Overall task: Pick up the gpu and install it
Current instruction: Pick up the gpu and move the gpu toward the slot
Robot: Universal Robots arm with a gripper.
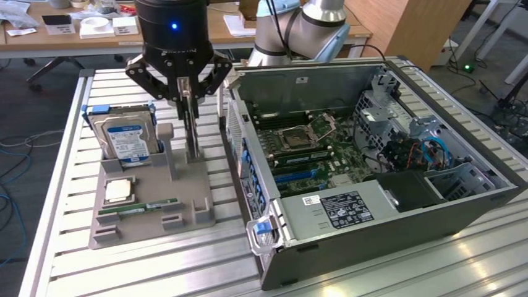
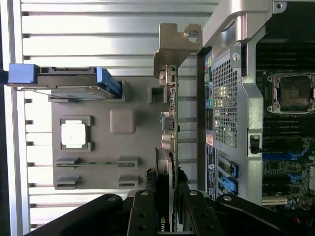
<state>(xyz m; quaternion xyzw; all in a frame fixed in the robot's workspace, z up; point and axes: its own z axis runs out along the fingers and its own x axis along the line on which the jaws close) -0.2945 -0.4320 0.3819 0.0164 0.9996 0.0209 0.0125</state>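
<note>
Pincer (image 1: pixel 188 99) narrow, clamped on gpu (image 1: pixel 192 133) top edge | gpu upright on edge at grey holder (image 1: pixel 144 219) on counter (image 1: pixel 123 272), between hard drive (image 1: pixel 123 139) and open PC case (image 1: pixel 371 161) | hard drive standing in holder, CPU (image 1: pixel 118 190) lying flat and RAM stick (image 1: pixel 138 207) standing on its long edge in it

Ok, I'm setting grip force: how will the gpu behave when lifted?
Likely stiff: the gpu is a thin board standing on edge in the gray holder. Its metal bracket at one end may tip it. Bare edge components look fragile.
</note>
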